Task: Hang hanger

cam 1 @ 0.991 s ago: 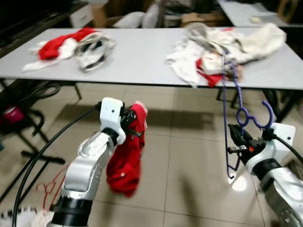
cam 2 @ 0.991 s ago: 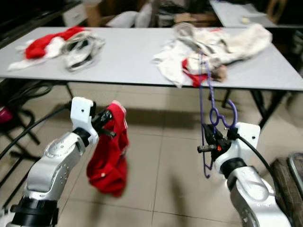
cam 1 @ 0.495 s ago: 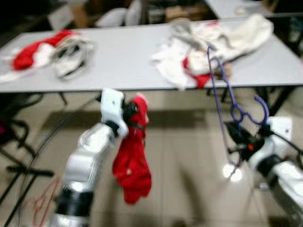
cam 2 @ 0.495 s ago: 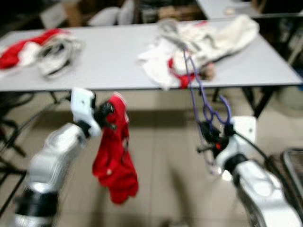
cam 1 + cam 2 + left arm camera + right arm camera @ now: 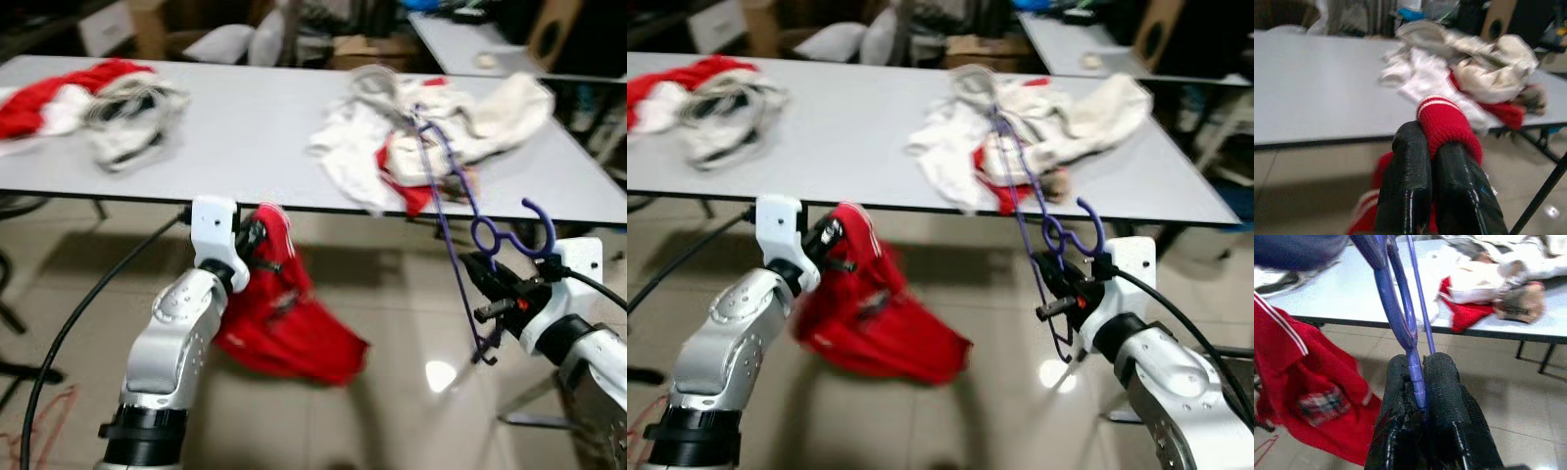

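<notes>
Before the long grey table point(image 5: 245, 127), over a glossy tiled floor point(image 5: 392, 411), the right gripper point(image 5: 487, 290) holds a thin purple plastic clothes hanger point(image 5: 446, 211). It is a slim wire-like frame with a curled hook and a small loop beside it, both standing up just above the gripper, while one long straight bar slants up and away toward the table edge, ending in front of the heap of white and cream clothes point(image 5: 441, 117) with a red piece among them. In the right wrist view the two black fingers point(image 5: 1449, 396) are clamped on the hanger's rod, which runs up between them.

The right arm is bent at the elbow, forearm raised, with the gripper pointing inward toward the middle of the scene. The left arm is likewise bent and lifted, and its silver forearm rises to a white wrist block just below the table edge. The left gripper point(image 5: 257, 238) is pinched on a red knitted garment point(image 5: 289, 323) with white stripes at the cuff; the left wrist view shows the ribbed cuff squeezed between the fingers point(image 5: 1405, 181). Most of the garment hangs below the gripper and billows out to the right, blurred.

At the far left of the table lies a second heap of red, white and grey clothes point(image 5: 98, 103).
</notes>
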